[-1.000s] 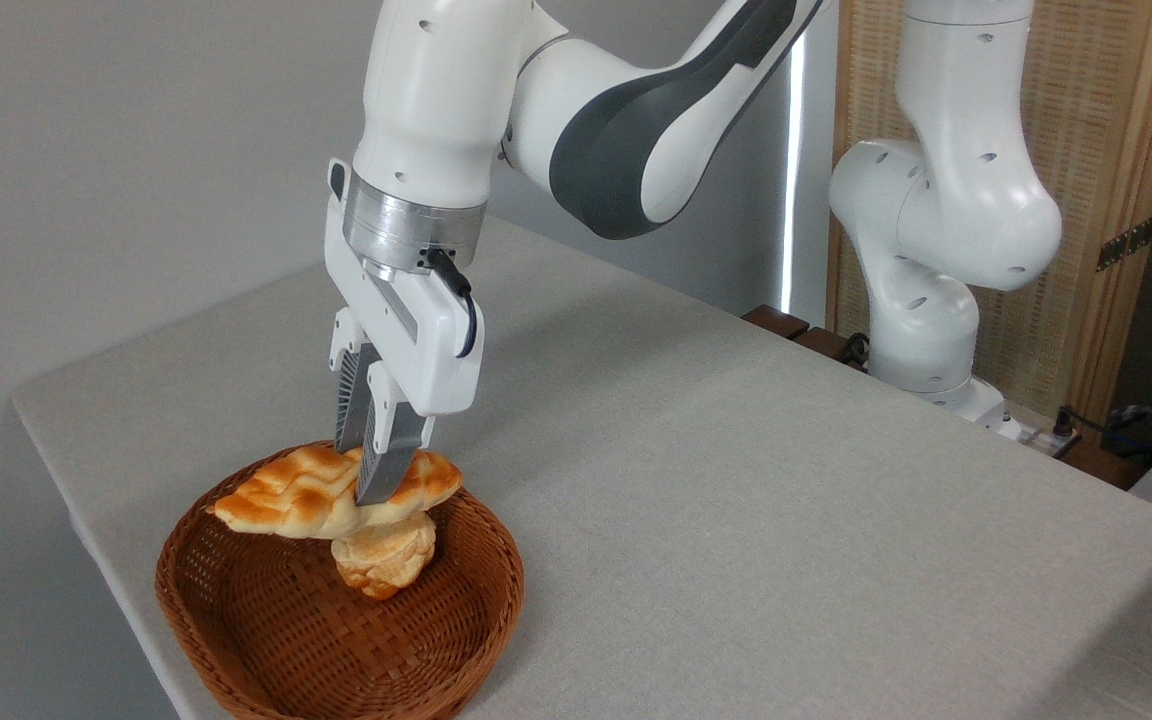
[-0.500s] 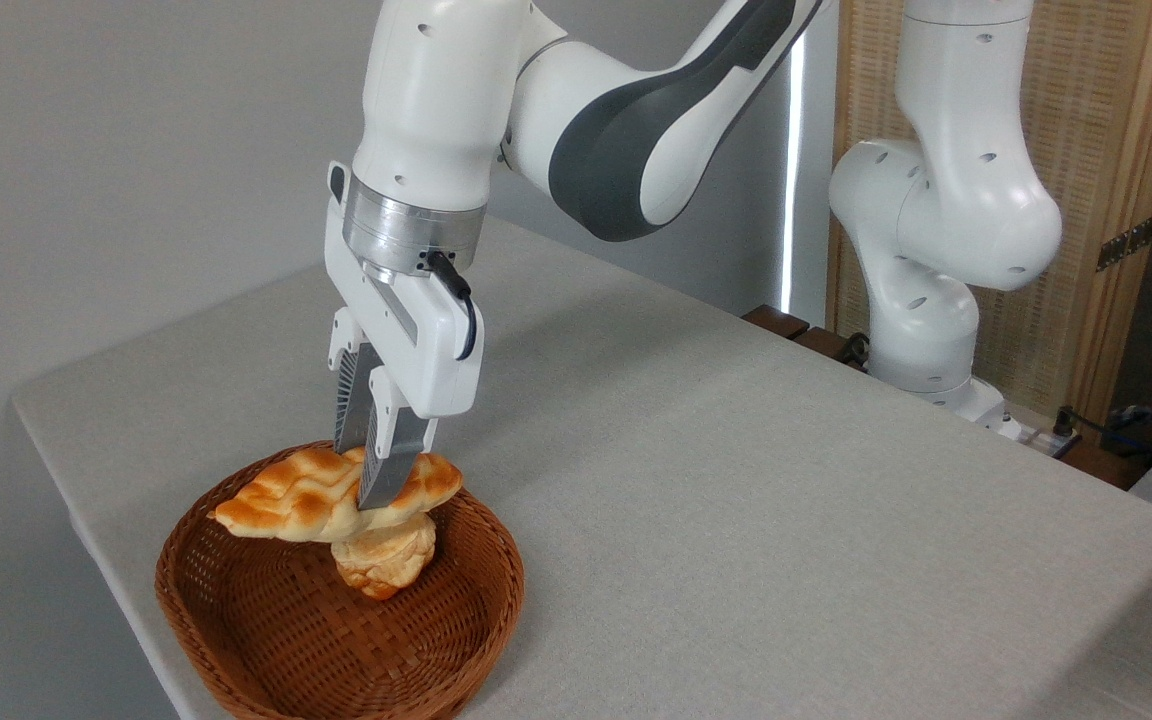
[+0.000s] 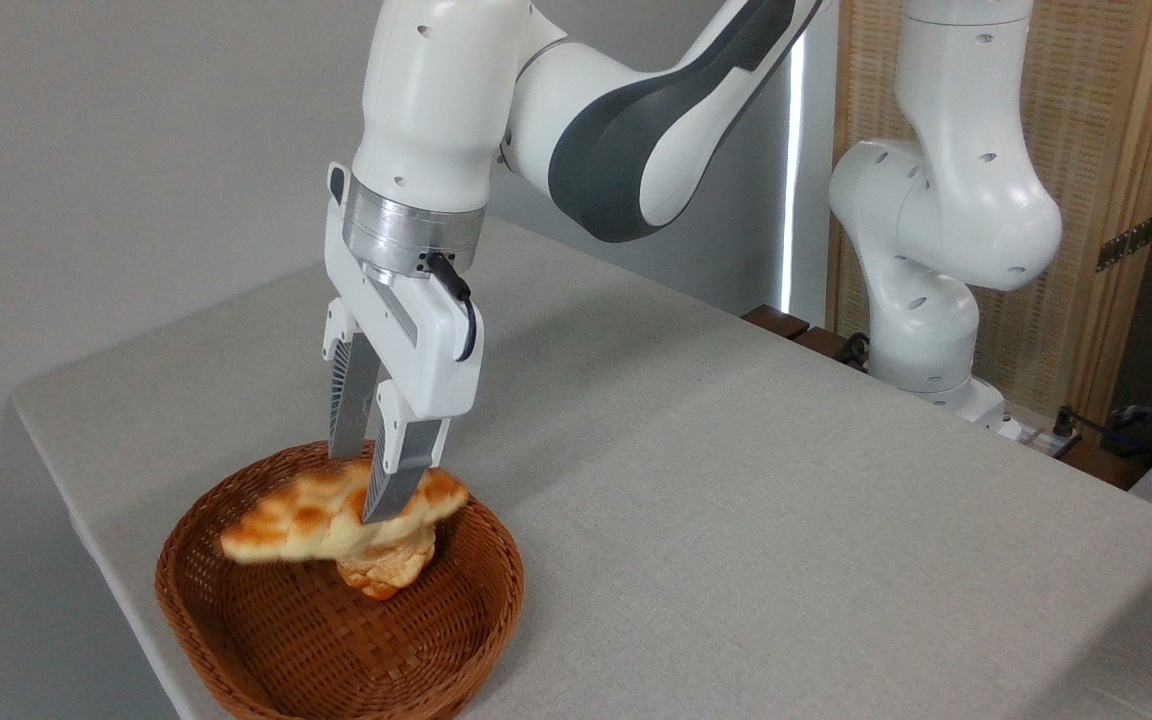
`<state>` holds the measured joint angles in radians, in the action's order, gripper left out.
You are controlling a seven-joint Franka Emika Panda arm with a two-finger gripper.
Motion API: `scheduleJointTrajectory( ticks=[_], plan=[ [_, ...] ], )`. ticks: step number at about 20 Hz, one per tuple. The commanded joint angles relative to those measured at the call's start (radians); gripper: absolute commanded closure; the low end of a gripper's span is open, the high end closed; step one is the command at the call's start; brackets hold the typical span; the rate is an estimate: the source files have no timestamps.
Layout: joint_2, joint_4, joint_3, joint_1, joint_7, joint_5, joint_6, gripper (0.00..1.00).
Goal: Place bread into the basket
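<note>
One gripper point(image 3: 368, 485) is standing over the basket point(image 3: 236, 640) with its fingers spread apart, gripping nothing. The bread point(image 3: 321, 520) is lying inside the basket, leaning on a small round bun point(image 3: 386, 570). The braided, glossy loaf is probably light, soft and crushable; its thick middle is offering the safest hold. The brown wicker is looking stiff and ribbed.

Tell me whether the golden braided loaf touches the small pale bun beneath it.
Touching: the camera view shows the blurred loaf lying on the bun with no gap.
</note>
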<state>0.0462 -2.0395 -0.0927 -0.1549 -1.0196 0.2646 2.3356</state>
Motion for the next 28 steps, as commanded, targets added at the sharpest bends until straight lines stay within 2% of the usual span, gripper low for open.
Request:
scheduleJointTrajectory(
  ticks=[1, 12, 16, 17, 19, 23, 26, 28],
  plan=[
    [-0.003, 0.01, 0.002, 0.0, 0.007, 0.018, 0.007, 0.0],
    [0.006, 0.013, 0.002, 0.0, 0.021, 0.016, 0.002, 0.0],
    [0.029, 0.018, -0.002, 0.0, 0.14, 0.009, -0.03, 0.0],
    [0.038, 0.019, -0.004, 0.0, 0.177, 0.004, -0.068, 0.0],
    [0.05, 0.053, -0.012, 0.003, 0.185, -0.002, -0.152, 0.0],
    [0.05, 0.189, -0.021, 0.009, 0.193, -0.079, -0.407, 0.0],
    [0.05, 0.24, -0.021, 0.009, 0.216, -0.108, -0.522, 0.0],
    [0.05, 0.283, -0.015, 0.011, 0.245, -0.148, -0.613, 0.0]
  ],
)
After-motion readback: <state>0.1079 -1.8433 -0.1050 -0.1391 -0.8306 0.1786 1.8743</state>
